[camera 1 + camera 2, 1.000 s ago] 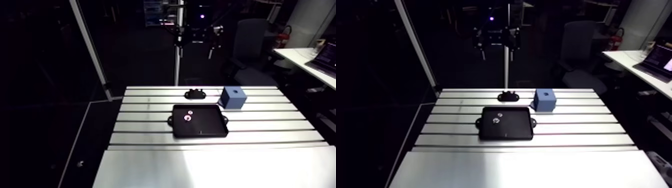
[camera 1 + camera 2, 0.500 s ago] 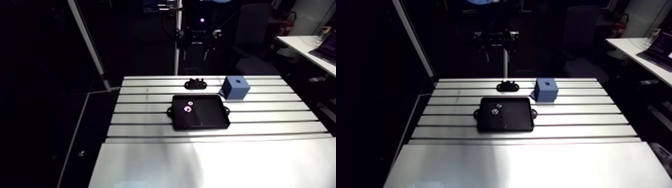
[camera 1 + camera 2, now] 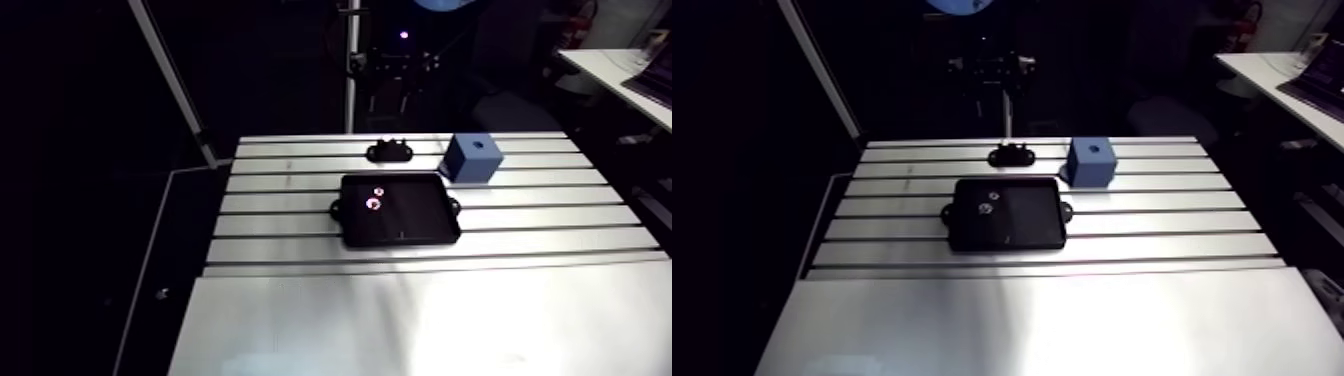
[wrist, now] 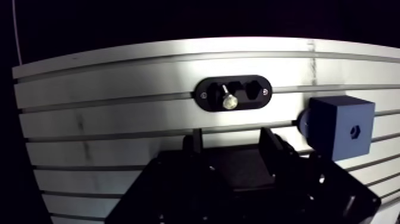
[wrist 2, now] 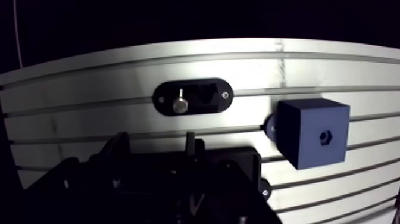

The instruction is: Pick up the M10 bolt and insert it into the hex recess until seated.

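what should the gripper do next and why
Probably ease the gripper forward and down over the bolt. The bolt stands in the black holder just ahead of the open fingers, which hold nothing, and the hex recess in the blue block shows no bolt yet.

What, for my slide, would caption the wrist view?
Open gripper, bolt ahead in black holder, blue hex-recess block beside.

Shiny metal bolt (image 4: 228,102), brushed aluminium table (image 4: 119,77)
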{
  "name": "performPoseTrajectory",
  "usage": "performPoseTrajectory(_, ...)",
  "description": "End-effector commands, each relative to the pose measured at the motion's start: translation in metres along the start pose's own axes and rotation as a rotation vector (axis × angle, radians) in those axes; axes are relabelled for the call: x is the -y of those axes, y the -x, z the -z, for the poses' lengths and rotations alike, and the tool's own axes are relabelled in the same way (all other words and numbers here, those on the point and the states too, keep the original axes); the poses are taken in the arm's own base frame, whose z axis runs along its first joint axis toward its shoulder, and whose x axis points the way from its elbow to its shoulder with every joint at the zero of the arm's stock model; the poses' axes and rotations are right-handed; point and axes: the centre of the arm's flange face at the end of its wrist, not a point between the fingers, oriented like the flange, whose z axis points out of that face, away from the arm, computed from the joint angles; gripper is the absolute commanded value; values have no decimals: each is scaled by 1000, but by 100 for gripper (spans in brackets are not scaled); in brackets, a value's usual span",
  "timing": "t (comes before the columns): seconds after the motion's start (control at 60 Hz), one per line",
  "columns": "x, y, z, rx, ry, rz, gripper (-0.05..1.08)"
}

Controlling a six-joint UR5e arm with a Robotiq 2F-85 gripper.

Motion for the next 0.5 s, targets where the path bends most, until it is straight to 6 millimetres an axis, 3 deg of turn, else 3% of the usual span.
performPoseTrajectory(0.017, -1, -3, -8, 3, -1, 8, 41)
performPoseTrajectory(0.5, -13, -6, -20, 16, -29, 10, 41)
